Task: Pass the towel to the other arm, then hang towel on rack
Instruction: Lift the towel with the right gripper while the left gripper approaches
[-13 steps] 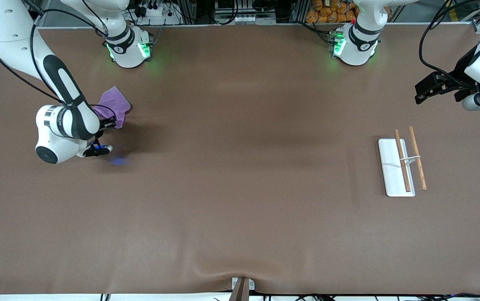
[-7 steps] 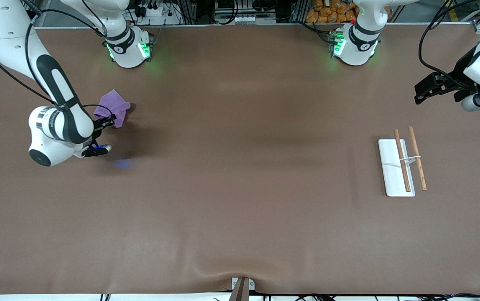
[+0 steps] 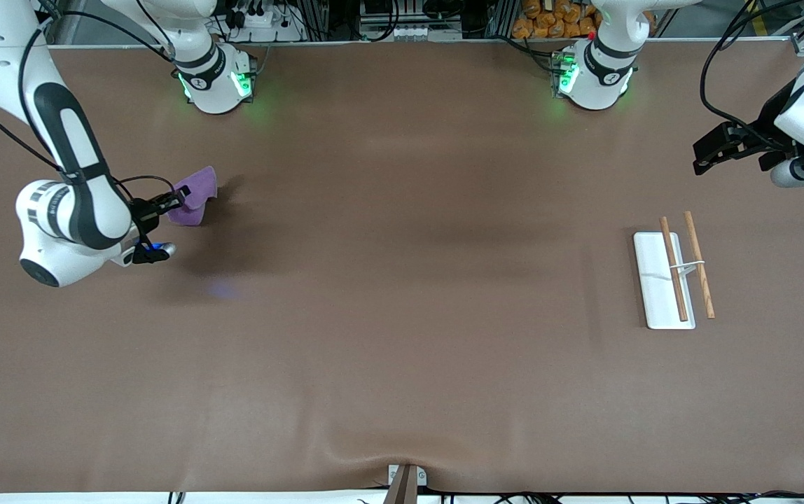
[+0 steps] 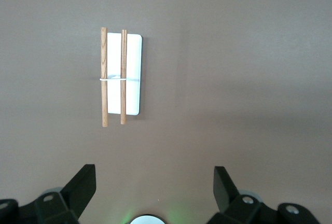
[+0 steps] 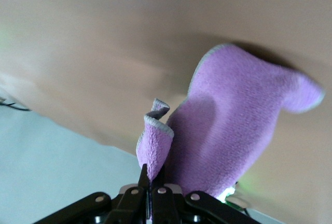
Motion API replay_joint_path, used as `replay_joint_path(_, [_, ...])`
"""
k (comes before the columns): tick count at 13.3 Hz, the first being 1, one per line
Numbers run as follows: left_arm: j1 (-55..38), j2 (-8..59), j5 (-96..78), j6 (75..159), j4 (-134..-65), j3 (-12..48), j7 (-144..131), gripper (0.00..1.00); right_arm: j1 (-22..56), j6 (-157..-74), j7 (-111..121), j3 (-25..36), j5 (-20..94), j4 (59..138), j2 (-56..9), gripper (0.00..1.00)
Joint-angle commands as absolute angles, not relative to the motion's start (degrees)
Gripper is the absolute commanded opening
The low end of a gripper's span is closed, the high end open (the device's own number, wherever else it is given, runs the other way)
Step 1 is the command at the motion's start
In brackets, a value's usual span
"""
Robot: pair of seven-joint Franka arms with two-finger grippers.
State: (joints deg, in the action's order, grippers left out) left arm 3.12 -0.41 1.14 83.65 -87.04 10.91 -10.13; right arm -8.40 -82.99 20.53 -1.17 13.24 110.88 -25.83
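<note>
While the left gripper (image 3: pixel 707 150) waits with jaws apart, up over the table near the rack (image 3: pixel 662 280), the right gripper (image 3: pixel 176 201) is clamped on one edge of the towel (image 3: pixel 195 198), lifted off the table at the right arm's end. Towel looks light and floppy; take the free hanging corner.

- My left gripper (image 4: pixel 150 195): fingers spread wide apart, nothing between them, above bare table (image 4: pixel 249 68).
- Rack (image 4: pixel 120 76): white base plate, two wooden rods joined by a thin white bracket.
</note>
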Motion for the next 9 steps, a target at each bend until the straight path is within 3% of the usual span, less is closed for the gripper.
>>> replay_joint_path(1, [2.99, -0.44, 2.11, 83.14, -86.84, 11.42, -10.72, 1.0, -8.88, -79.11, 20.48, -1.41, 17.47, 109.6, -24.53, 0.0])
replay_joint_path(9, [2.64, 0.43, 2.11, 83.58, -86.49, 14.14, -15.62, 1.0, -2.74, -75.67, 5.38, -1.67, 31.27, 109.07, -20.4, 0.0])
